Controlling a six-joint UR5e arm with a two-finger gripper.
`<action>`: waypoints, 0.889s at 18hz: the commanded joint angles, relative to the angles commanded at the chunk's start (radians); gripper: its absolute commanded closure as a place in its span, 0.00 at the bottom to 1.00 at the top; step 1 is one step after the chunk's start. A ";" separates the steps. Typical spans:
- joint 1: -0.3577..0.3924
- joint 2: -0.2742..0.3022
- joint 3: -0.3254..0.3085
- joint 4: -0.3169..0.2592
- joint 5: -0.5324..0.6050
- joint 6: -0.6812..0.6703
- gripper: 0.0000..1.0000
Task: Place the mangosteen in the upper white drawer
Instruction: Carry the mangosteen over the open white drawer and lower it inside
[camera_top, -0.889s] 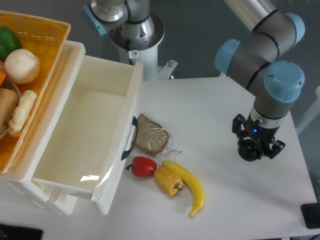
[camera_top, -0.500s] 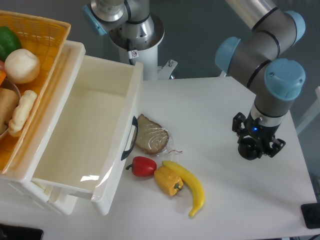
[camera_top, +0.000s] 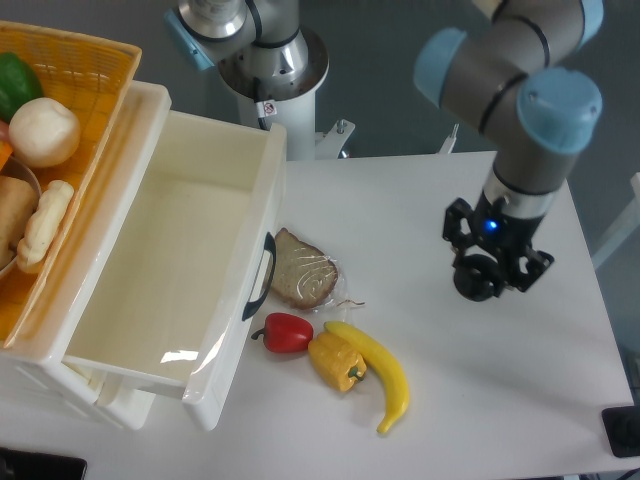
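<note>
The mangosteen (camera_top: 477, 283) is a small, round, near-black fruit, held between the fingers of my gripper (camera_top: 480, 278) above the right part of the table. The gripper is shut on it, and the fingers show on either side of it from this angle. The upper white drawer (camera_top: 262, 190) stands pulled open at the left, with its dark curved handle (camera_top: 262, 276) facing the table and nothing inside. The gripper is well to the right of the drawer.
A yellow wicker basket (camera_top: 95, 62) with vegetables sits on top at far left. Beside the drawer front lie a bread slice (camera_top: 303, 270), a red pepper (camera_top: 285, 332), a yellow pepper (camera_top: 337, 362) and a banana (camera_top: 385, 375). The smaller white drawer (camera_top: 95, 392) protrudes below.
The arm has moved left and slightly up, toward the drawer, carrying the mangosteen with it. Everything on the table stays where it was.
</note>
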 joint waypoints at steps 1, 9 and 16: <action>-0.009 0.026 -0.006 -0.015 -0.019 -0.018 0.96; -0.135 0.172 -0.061 -0.037 -0.126 -0.173 0.96; -0.262 0.217 -0.094 -0.038 -0.158 -0.229 0.95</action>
